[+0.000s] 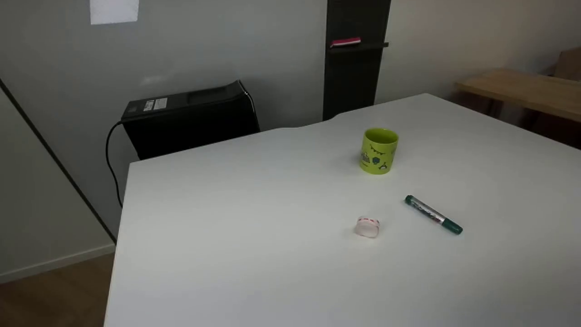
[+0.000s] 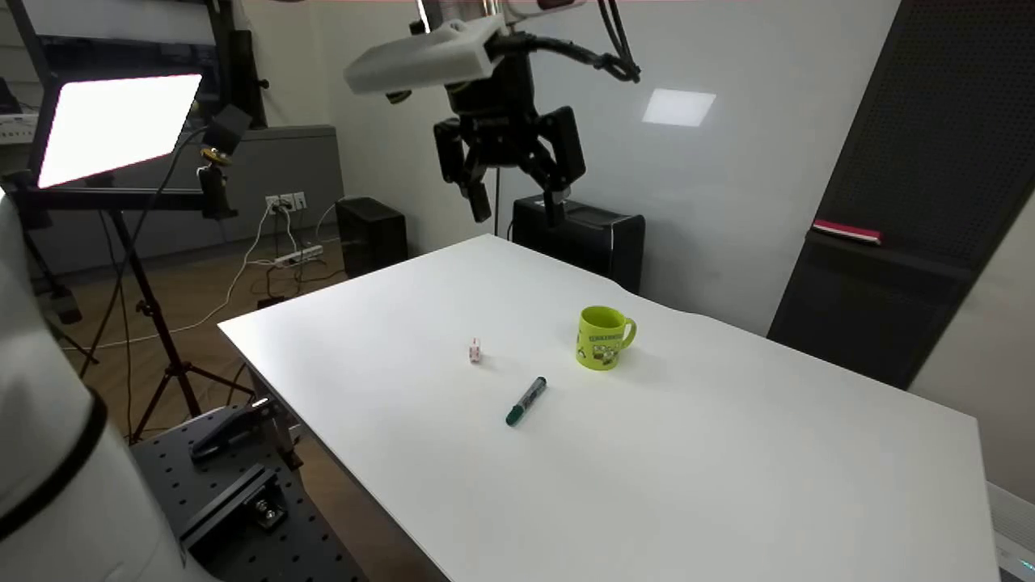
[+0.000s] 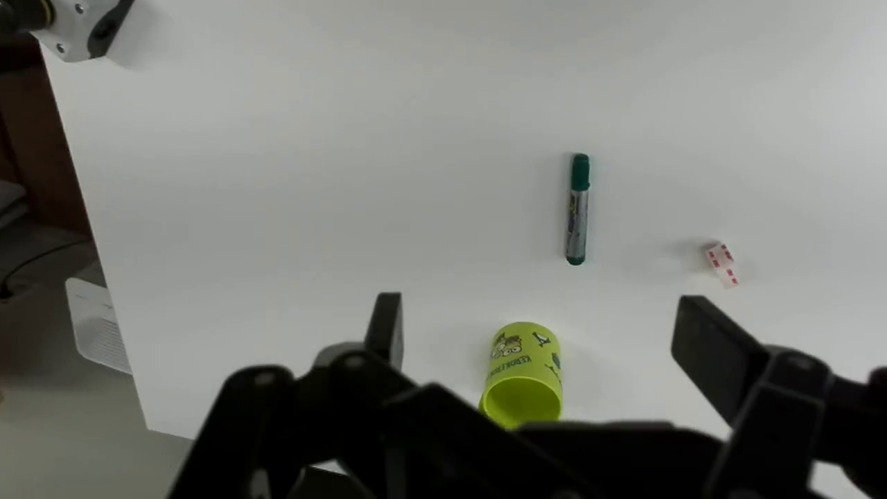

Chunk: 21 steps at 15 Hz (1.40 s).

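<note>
1. Lit lamp panel (image 2: 121,129): far left in an exterior view, off the worktop (image 2: 728,453).
2. Small pale piece with red marks (image 2: 475,351): resting on the worktop, closest of the three items to the short edge whose corner lies in front of the black computer-like case (image 2: 578,242). Tape or wrapper, cannot tell.
3. Jaws: spread wide, gripping nothing, touching nothing; they hang well above the worktop. Wrist view shows the lime-green mug (image 3: 521,360) in line with the gap, but down beyond the tips.
4. Green marker (image 2: 526,401): capped, lying flat, farther in from the wavy edge than the mug, cap end pointing away from it. Touches neither mug nor pale piece.
5. Mug again: upright, closest of the three to the wavy edge. Cartoon prints outside; inside only partly visible.
6. Progress (judgement): no grasp made as things lie; all three items rest apart, none lifted. Reads as ahead of any grip, handling wholly left; a pause between moves cannot be ruled out.
</note>
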Tool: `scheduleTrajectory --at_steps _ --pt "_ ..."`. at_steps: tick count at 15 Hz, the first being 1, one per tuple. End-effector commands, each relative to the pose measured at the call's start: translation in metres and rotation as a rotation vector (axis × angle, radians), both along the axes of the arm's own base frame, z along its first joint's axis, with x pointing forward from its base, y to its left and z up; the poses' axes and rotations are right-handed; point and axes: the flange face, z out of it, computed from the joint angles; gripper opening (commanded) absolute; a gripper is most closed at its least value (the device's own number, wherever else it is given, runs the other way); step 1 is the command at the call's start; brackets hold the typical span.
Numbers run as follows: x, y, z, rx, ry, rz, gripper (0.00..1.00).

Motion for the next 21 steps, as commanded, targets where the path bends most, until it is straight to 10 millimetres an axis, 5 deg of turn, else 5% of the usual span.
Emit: scheduleTrajectory --at_steps 1,6,12,16,21 --pt "0.004 -0.006 -0.014 0.116 -0.022 0.019 1.00" --pt "0.028 -0.029 -0.047 0.204 -0.005 0.050 1.00" --pt "0.075 -0.044 -0.113 0.245 0.077 0.054 1.00" --pt "0.114 -0.024 -0.148 0.268 0.124 0.078 1.00" --pt "0.160 0.016 -0.168 0.264 0.152 0.134 1.00"
